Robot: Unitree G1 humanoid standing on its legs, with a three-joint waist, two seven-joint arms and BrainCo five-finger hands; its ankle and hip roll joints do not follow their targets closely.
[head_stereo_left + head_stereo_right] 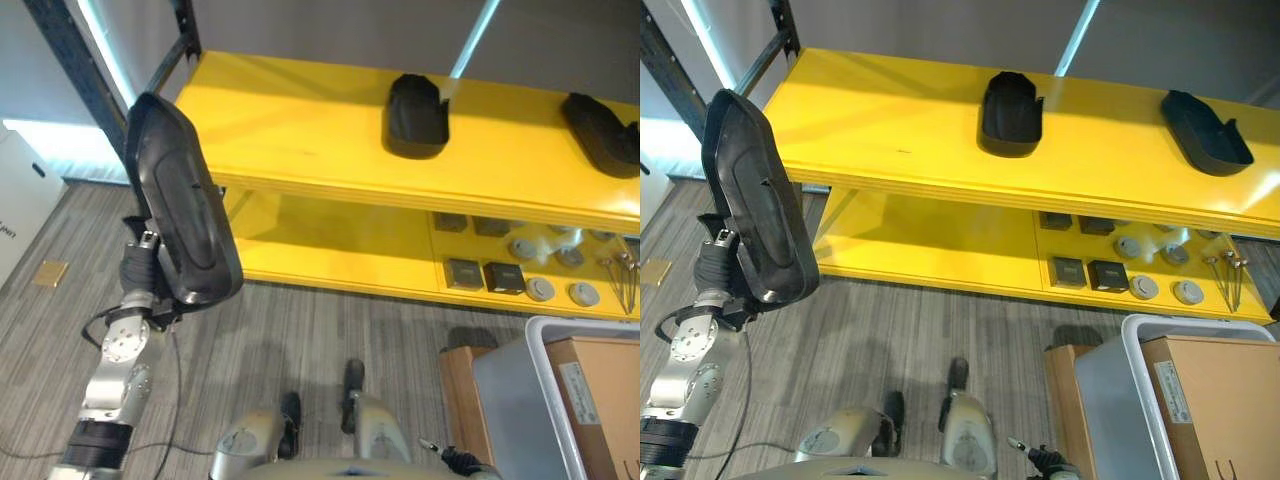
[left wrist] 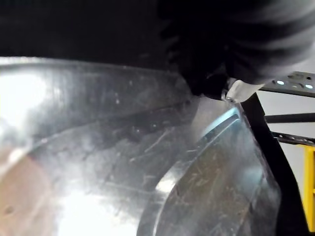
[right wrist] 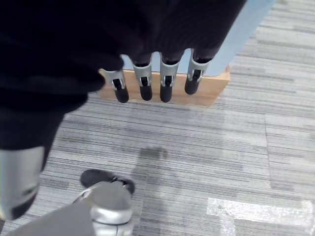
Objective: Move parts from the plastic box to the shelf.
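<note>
Nearest, at the right, the plastic box (image 1: 1140,400) stands on a low wooden base (image 1: 1065,400) on the grey carpet floor (image 1: 900,340); its pale rim runs along the near right corner and a cardboard carton (image 1: 1215,400) sits inside it. The right hand (image 3: 155,81) hangs low beside that base, its fingers (image 3: 167,86) straight, relaxed and holding nothing.

At the near left the left arm rises from the floor side, and the left hand (image 1: 715,265) carries a long black moulded part (image 1: 755,200) upright, its upper end showing well above the front edge of the shelf's top board. The fingers are closed on the part.

Between the arm and the box the carpet lies open.

Farther off stands the yellow shelf (image 1: 890,140). Its top board has a wide bare stretch on the left, just beyond the held part. A second black part (image 1: 1012,112) lies at the middle and a third black part (image 1: 1203,130) at the far right. On the lower board, at the right, small dark squares and grey discs (image 1: 1130,270) lie in rows.
</note>
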